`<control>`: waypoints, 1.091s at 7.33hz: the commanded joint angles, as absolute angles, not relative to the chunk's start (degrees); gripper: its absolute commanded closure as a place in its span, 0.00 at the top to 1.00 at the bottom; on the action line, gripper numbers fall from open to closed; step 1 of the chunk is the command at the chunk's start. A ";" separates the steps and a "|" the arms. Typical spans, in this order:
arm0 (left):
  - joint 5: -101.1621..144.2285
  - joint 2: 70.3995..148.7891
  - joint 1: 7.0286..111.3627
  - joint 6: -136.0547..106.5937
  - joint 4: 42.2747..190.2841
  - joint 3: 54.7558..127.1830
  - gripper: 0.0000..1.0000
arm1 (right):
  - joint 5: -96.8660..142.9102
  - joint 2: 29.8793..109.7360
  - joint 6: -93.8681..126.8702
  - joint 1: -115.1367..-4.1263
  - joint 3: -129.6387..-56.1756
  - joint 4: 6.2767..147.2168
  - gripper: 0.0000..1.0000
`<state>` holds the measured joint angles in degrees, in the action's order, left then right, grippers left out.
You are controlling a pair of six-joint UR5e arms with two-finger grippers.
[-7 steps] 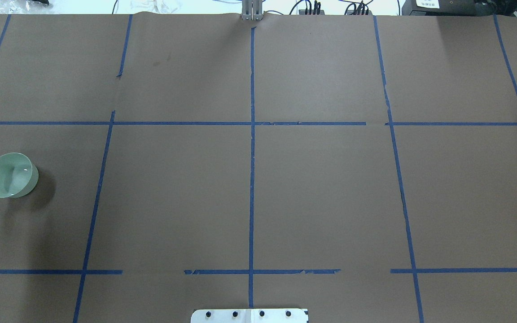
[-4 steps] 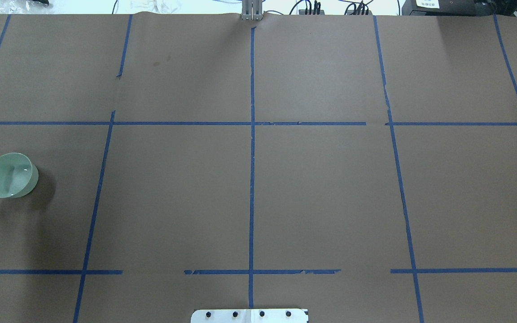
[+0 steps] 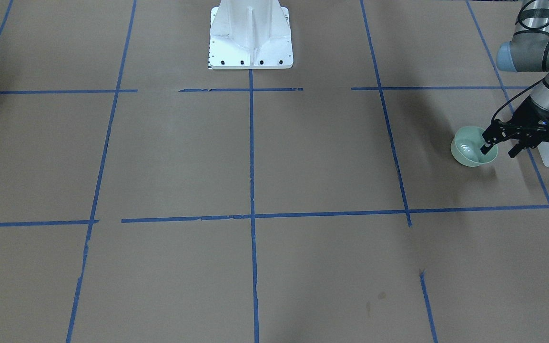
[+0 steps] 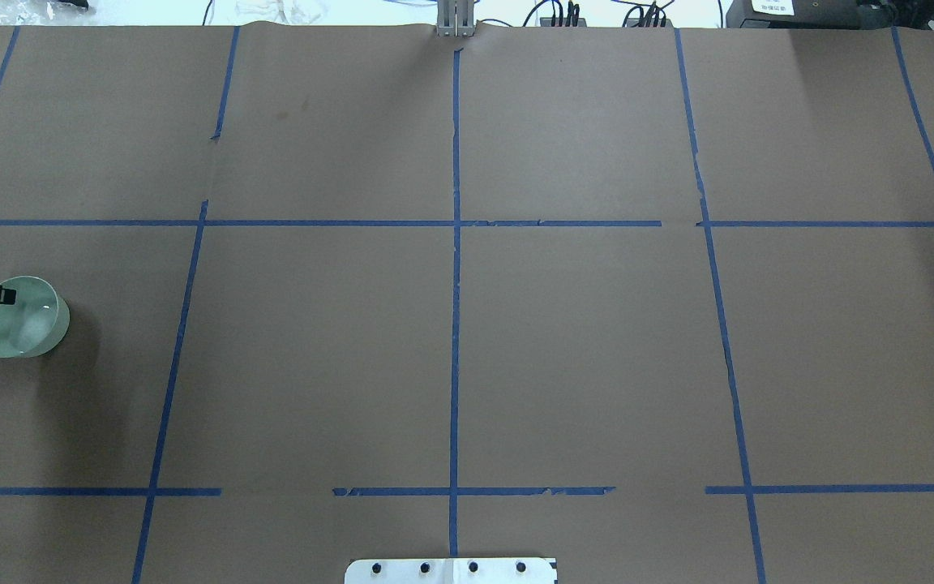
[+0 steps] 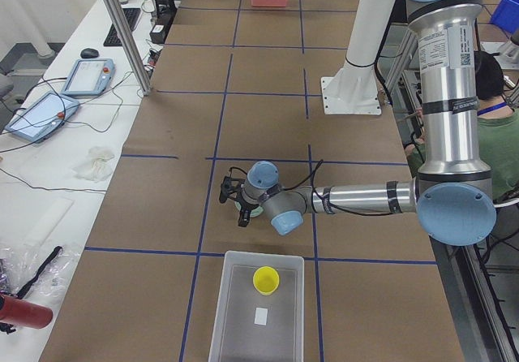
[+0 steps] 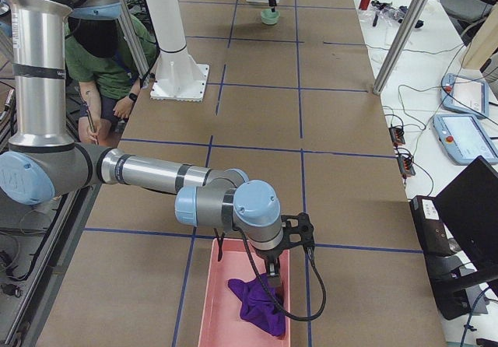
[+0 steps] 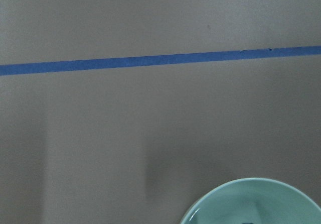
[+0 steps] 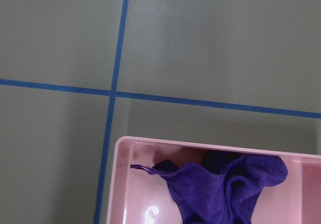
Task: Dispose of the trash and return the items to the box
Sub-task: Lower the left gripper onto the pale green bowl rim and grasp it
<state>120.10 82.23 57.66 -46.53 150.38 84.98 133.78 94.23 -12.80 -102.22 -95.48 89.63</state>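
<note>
The pale mint-green bowl (image 3: pixel 467 153) stands upright on the brown table at my far left; it also shows in the overhead view (image 4: pixel 25 328) and the left wrist view (image 7: pixel 256 204). My left gripper (image 3: pixel 499 150) is open at the bowl's rim, with one finger (image 4: pixel 3 296) inside the bowl and the other outside, towards the box. The frosted-white box (image 5: pixel 235 313) lies just beyond the bowl, with the yellow cup (image 5: pixel 266 280) standing in it. My right gripper (image 6: pixel 274 273) hangs over a pink tray; it is wide open.
The pink tray (image 6: pixel 222 308) at the table's right end holds a purple cloth (image 8: pixel 225 189). The white robot base (image 3: pixel 250 38) stands at the middle of the near edge. A seated person (image 6: pixel 109 59) is behind the robot.
My left gripper has come in from the left edge and reached over the bowl's rim. The bowl has not moved.
</note>
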 commanded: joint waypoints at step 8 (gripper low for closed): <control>137.87 77.08 63.07 -44.14 149.77 93.33 0.00 | 134.56 95.19 1.04 -88.87 -108.28 95.19 1.00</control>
